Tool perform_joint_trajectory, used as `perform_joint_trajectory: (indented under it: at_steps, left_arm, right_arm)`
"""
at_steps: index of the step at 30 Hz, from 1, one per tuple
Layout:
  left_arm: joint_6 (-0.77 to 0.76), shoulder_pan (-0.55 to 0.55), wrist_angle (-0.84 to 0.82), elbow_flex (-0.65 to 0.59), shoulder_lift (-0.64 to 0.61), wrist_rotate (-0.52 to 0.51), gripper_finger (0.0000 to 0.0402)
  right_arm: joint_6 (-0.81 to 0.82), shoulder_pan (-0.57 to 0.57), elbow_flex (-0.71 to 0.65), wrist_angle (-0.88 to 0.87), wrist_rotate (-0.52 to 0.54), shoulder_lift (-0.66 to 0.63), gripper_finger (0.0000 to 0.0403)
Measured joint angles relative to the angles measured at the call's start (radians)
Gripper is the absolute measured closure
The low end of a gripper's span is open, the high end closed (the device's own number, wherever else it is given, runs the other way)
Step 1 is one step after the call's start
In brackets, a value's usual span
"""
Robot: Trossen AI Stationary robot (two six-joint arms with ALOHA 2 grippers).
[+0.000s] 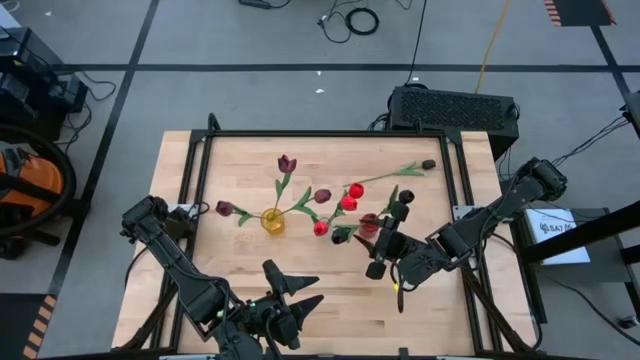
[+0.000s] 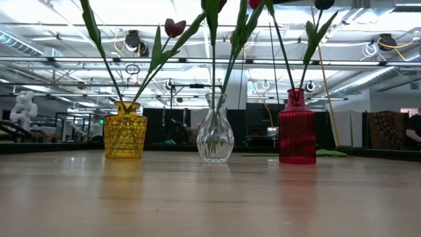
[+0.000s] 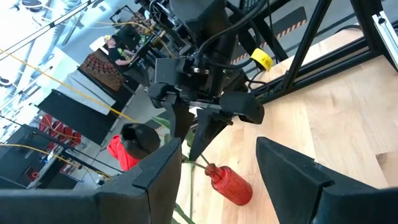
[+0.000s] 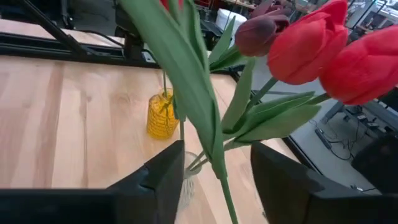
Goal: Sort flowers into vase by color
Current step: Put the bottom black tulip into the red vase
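My left arm reaches from the table's left edge toward the near edge, folded low, with its wrist turned inward toward the middle. My left gripper (image 1: 300, 292) sits near the front edge, its two dark fingers (image 3: 155, 177) about half open with nothing between them. My right arm comes in from the table's right edge, elbow bent, forearm angled toward the centre. My right gripper (image 1: 384, 245) hangs just right of centre, pointing inward. Its two fingers (image 4: 163, 177) stand parted, with a gap between them. The two grippers are apart, the left nearer the front edge than the right.
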Motion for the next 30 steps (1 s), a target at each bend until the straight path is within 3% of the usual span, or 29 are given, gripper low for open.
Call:
perform_joint_trajectory:
  at_steps: [11,30]
  left_arm:
    - [0.000,0.000,0.000,0.000,0.000,0.000,0.0188]
    - [0.000,0.000,0.000,0.000,0.000,0.000,0.0188]
  right_arm:
    - [-0.034,-0.007,0.000,0.041,0.012,0.024,0.0394]
    - [0.023,-0.007,0.000,-0.122,0.041,-0.005,0.0399]
